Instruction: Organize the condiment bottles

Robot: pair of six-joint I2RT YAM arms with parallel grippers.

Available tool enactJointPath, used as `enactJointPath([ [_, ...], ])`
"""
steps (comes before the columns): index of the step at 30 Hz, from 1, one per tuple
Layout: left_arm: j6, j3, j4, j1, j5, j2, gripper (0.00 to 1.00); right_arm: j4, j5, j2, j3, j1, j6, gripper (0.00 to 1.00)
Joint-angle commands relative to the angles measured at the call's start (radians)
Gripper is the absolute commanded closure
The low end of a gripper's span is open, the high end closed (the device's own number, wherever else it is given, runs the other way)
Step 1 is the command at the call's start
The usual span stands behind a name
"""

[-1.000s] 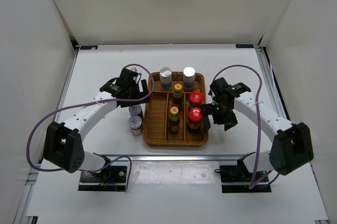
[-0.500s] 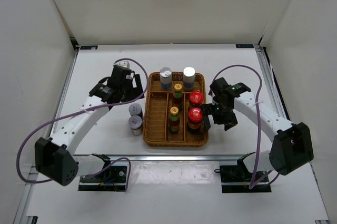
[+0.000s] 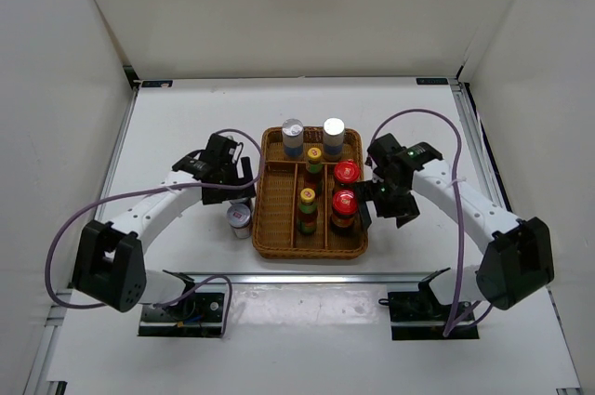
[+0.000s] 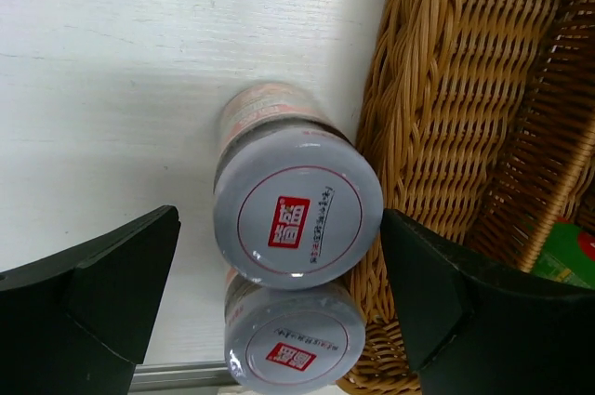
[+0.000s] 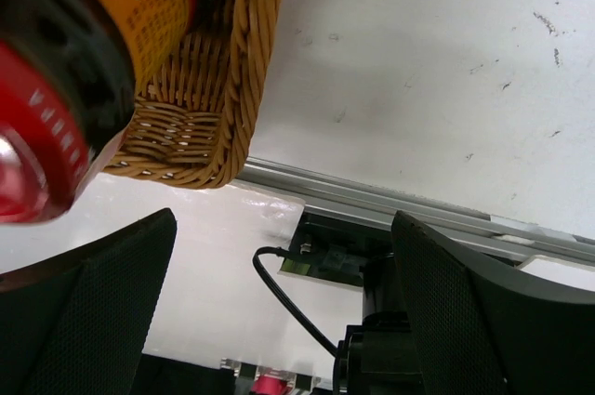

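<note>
Two short silver-lidded jars stand on the table just left of the wicker tray. My left gripper is open and hangs over the farther jar, hiding it in the top view. Its fingers flank that jar without touching it. The nearer jar shows in the left wrist view too. In the tray stand two silver-capped shakers, two yellow-capped bottles and two red-capped jars. My right gripper is open and empty beside the tray's right wall, with a red-capped jar at its upper left.
The tray's wicker wall stands right against the two jars. The table's metal front rail and the right arm's base with its cable lie below the right gripper. White walls enclose the table.
My left gripper has moved from the back left toward me and down over the farther silver-lidded jar. The right arm has barely moved.
</note>
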Motion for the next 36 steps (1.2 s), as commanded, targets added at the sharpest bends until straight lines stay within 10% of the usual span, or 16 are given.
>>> enactJointPath([
  [1, -0.006, -0.008, 0.049, 0.002, 0.045, 0.018, 0.0, -0.034, 0.034, -0.067, 0.017, 0.013, 0.011, 0.0],
  [6, -0.006, 0.003, 0.058, -0.018, 0.054, 0.081, 0.06, -0.023, 0.012, -0.079, -0.004, 0.013, 0.011, 0.0],
  [15, 0.005, 0.22, -0.042, -0.018, -0.052, 0.056, 0.89, -0.023, 0.012, -0.07, -0.013, 0.013, 0.011, 0.0],
  [25, 0.002, 0.553, -0.097, -0.108, -0.124, 0.117, 0.89, -0.014, 0.012, -0.061, -0.013, 0.013, 0.011, 0.0],
  [36, -0.05, 0.534, -0.074, -0.162, -0.041, 0.302, 0.89, -0.014, 0.012, -0.061, -0.013, 0.013, 0.011, 0.0],
])
